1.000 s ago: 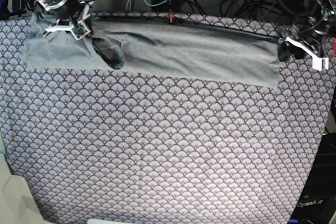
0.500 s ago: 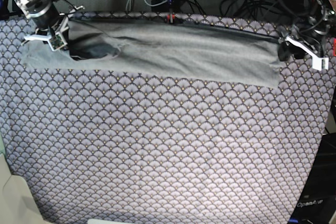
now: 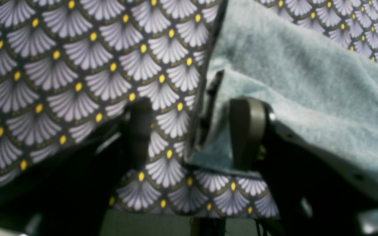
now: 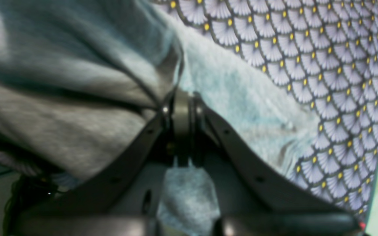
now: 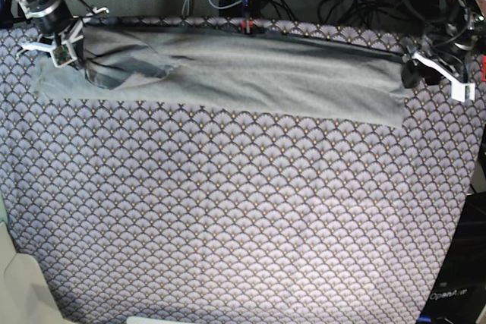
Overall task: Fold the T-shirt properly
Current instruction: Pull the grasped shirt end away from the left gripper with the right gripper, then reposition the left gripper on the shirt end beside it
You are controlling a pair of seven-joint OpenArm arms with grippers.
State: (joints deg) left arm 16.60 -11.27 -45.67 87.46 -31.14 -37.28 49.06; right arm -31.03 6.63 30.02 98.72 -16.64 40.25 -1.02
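right wrist view: right claw (image 4: 182, 108) clamped on t-shirt (image 4: 77, 98); left wrist view: left claw (image 3: 192, 131) part open, straddling its edge.

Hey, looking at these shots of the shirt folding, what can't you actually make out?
- Base view: the right gripper fingertips are too small to see against the T-shirt.
- Base view: the left gripper tips are also too small; any contact with the shirt's end is unclear.
- Right wrist view: the cloth near the pinch is blurred.
- Left wrist view: the foreground is dark and out of focus.
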